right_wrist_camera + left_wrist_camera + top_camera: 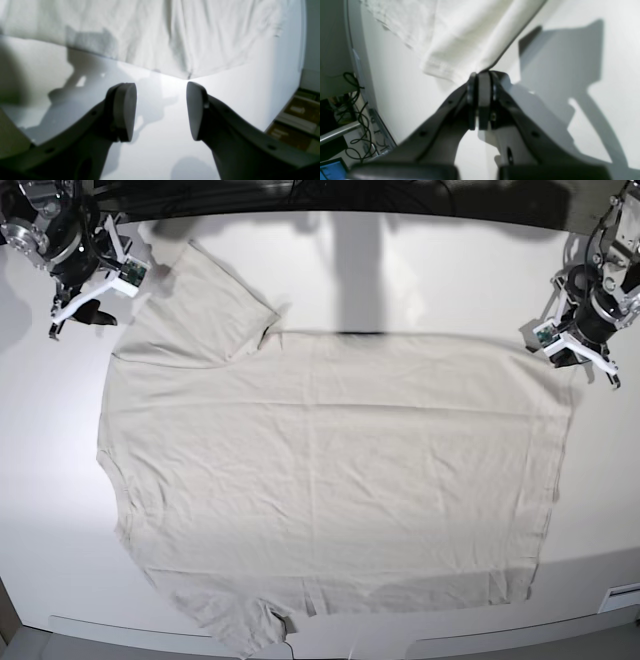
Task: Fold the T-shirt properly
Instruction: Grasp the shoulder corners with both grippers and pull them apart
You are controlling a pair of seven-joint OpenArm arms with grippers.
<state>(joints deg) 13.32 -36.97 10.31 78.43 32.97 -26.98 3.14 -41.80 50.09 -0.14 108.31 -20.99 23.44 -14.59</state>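
The off-white T-shirt (330, 470) lies spread flat on the white table (420, 270), with the collar side at the left and the hem at the right. One sleeve (200, 305) points to the back left. My left gripper (481, 75) is shut, and the far hem corner of the T-shirt (460, 30) ends right between its tips. It stands at the right in the base view (580, 362). My right gripper (161, 110) is open and empty above bare table, just short of the T-shirt's edge (150, 32). In the base view it is at the back left (82, 310), beside the sleeve.
Black cables (357, 112) and a metal frame hang off the table's side behind the left arm. The table's edge (282, 112) drops to the floor at the right in the right wrist view. The table's front edge (450, 635) runs close below the shirt.
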